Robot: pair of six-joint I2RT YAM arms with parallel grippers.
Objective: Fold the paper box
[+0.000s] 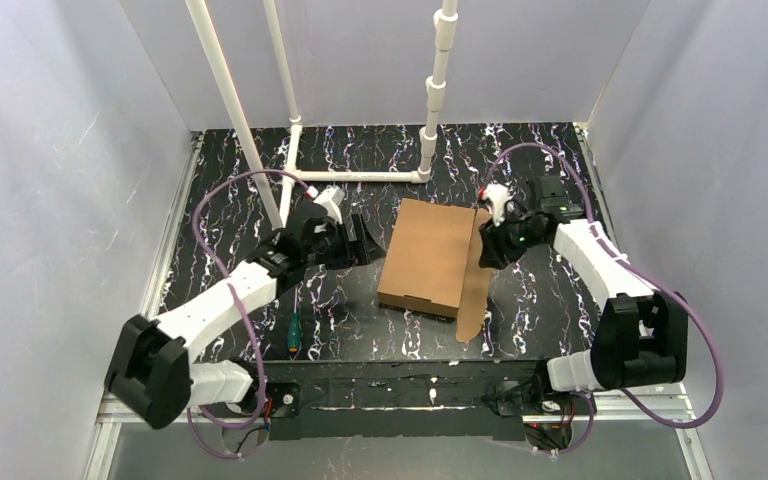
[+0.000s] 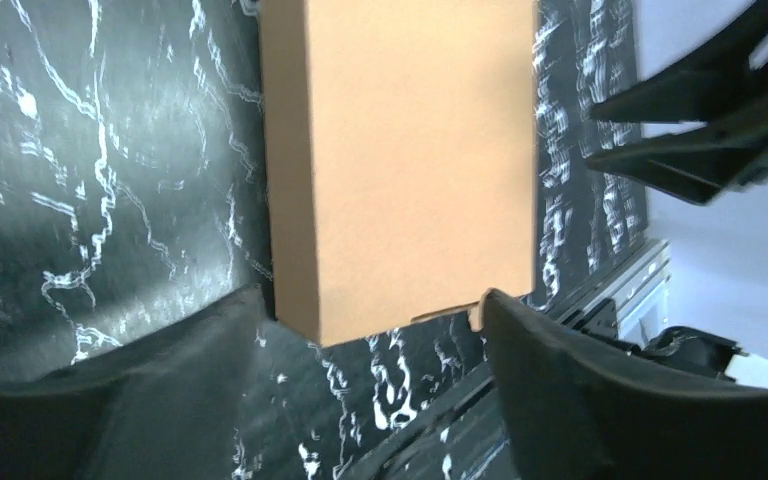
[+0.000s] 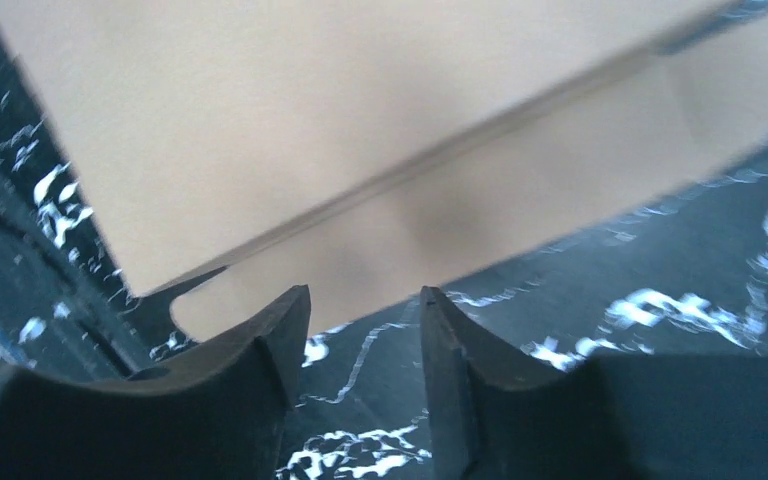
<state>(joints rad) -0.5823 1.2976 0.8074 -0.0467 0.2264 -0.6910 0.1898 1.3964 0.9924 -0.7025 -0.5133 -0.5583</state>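
Observation:
The paper box (image 1: 428, 254) is plain brown cardboard, folded into a flat rectangular box in the middle of the table, with one long flap (image 1: 474, 290) lying out flat along its right side. My left gripper (image 1: 368, 242) is open and empty just left of the box, whose top face shows in the left wrist view (image 2: 410, 160). My right gripper (image 1: 484, 246) is open and empty at the flap's right edge. In the right wrist view its fingertips (image 3: 290, 310) sit just short of the flap (image 3: 480, 230).
A green-handled screwdriver (image 1: 292, 335) lies near the front left. A white pipe frame (image 1: 360, 176) stands at the back of the black marbled table (image 1: 230, 190). White walls close in on both sides.

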